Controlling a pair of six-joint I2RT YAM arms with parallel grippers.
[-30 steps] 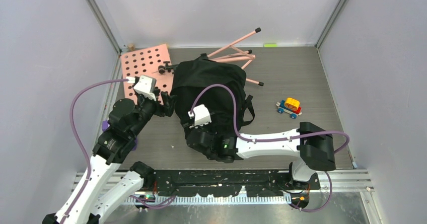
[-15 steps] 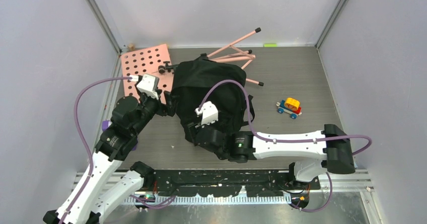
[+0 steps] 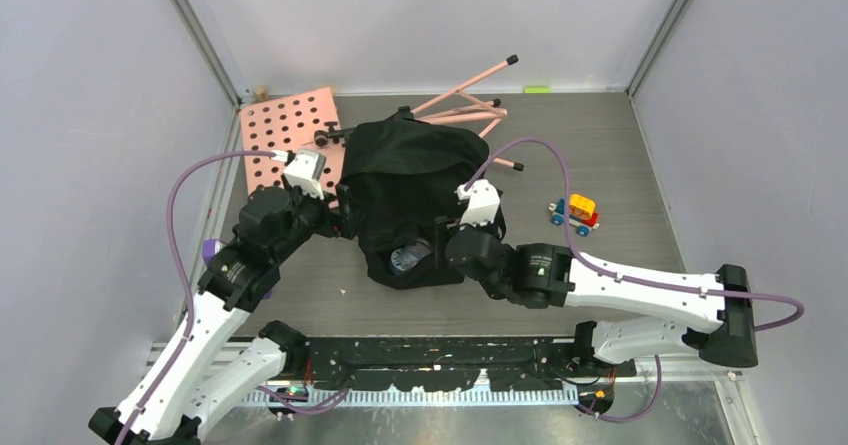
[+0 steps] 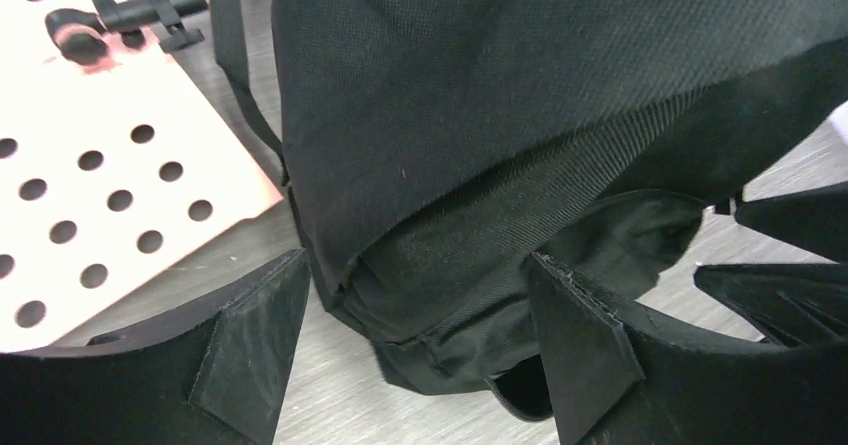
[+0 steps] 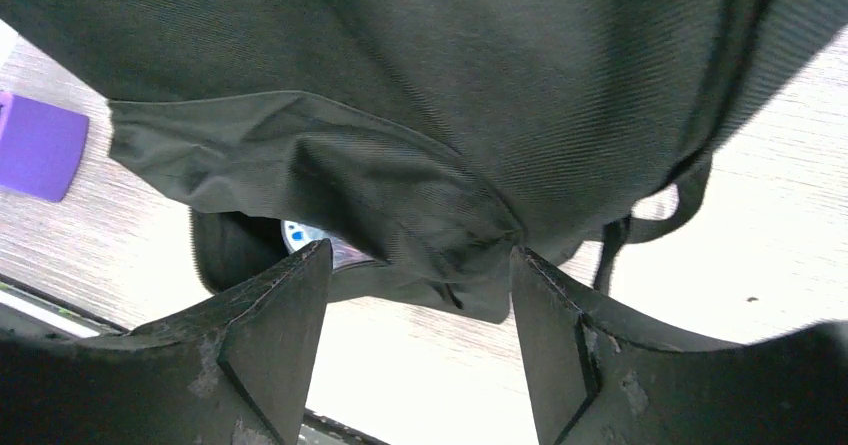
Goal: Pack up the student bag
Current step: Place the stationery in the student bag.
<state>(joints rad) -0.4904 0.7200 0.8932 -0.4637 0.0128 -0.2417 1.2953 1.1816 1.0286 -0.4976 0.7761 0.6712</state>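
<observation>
The student bag is a black fabric backpack lying in the middle of the table, its mouth facing the near side. A round blue-and-white thing shows inside the mouth, and also in the right wrist view. My left gripper is open at the bag's left near edge. The bag's lower corner lies between its fingers without a grip. My right gripper is open at the bag's right near corner. The bag's folded rim lies just beyond its fingers.
A pink pegboard lies at the back left, against the bag. A pink-legged stand lies behind the bag. A toy car sits to the right. A purple block is by my left arm. A small green piece is at the back wall.
My right gripper has swung from the bag's near left side to its right near corner, uncovering the bag's mouth and the thing inside. My left gripper has moved slightly right, closer to the bag.
</observation>
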